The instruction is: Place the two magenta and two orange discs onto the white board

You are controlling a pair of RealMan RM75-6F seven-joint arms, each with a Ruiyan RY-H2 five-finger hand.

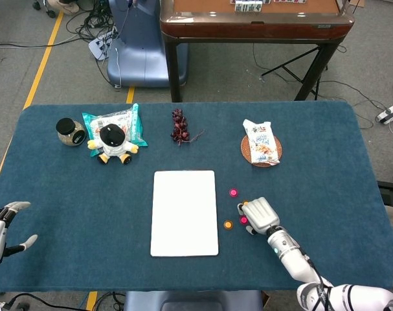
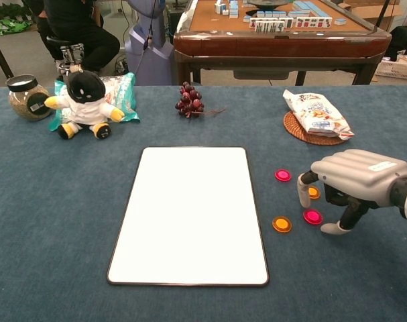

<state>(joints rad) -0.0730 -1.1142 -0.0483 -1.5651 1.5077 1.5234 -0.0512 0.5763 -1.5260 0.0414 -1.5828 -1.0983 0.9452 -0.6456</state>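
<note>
The white board (image 1: 184,212) (image 2: 191,211) lies bare at the table's middle. To its right are several discs: a magenta disc (image 1: 233,192) (image 2: 282,175) nearest the board's top, an orange disc (image 1: 228,225) (image 2: 281,224) lower down, a second orange disc (image 2: 314,192) and a second magenta disc (image 2: 313,217) both under my right hand. My right hand (image 1: 259,216) (image 2: 354,179) arches over these two with fingers spread and tips pointing down, holding nothing. At the table's near left corner my left hand (image 1: 3,228) is open with fingers apart.
Along the far side stand a jar (image 1: 70,131), a plush penguin (image 1: 113,144) on a snack bag (image 1: 128,120), a grape bunch (image 1: 179,126) and a snack packet (image 1: 261,142) on a woven coaster. A wooden table (image 1: 254,23) stands behind.
</note>
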